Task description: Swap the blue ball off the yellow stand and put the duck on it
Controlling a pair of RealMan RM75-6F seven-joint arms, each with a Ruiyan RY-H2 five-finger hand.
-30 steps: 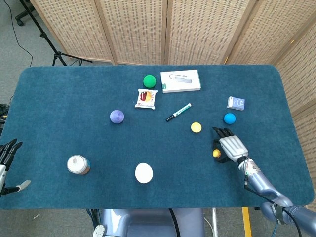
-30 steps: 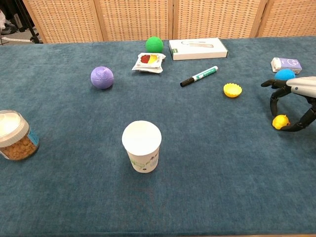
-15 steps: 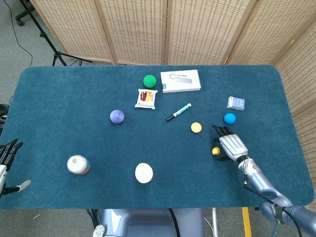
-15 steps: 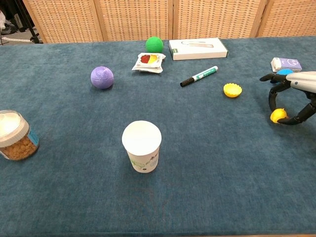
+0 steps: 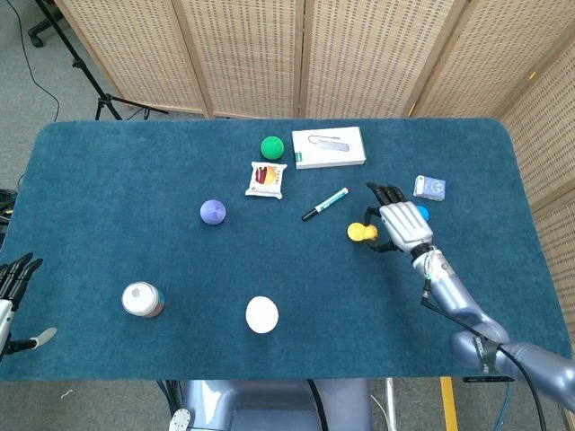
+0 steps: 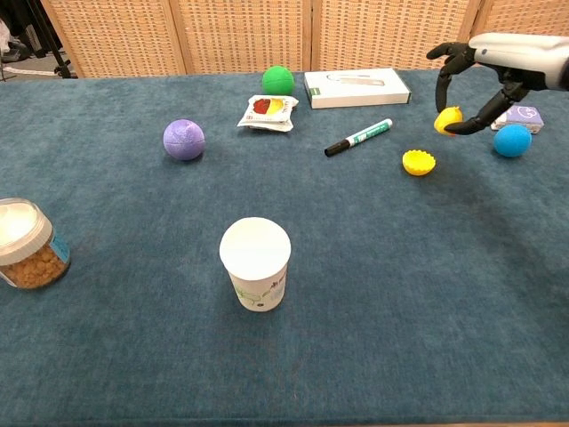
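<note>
Blue-clothed table (image 5: 108, 197) with balls, yellow stand (image 6: 418, 162), marker (image 5: 324, 204), paper cup (image 6: 255, 262), jar (image 6: 25, 243), perhaps snack packet (image 5: 265, 179).

My right hand (image 6: 484, 67) pinches the small yellow duck (image 6: 447, 119) and holds it in the air just above the yellow stand (image 6: 418, 162), a shallow scalloped cup resting empty on the counter. The blue ball (image 6: 512, 140) (round, matte) lies on the counter, right of the stand.
</note>
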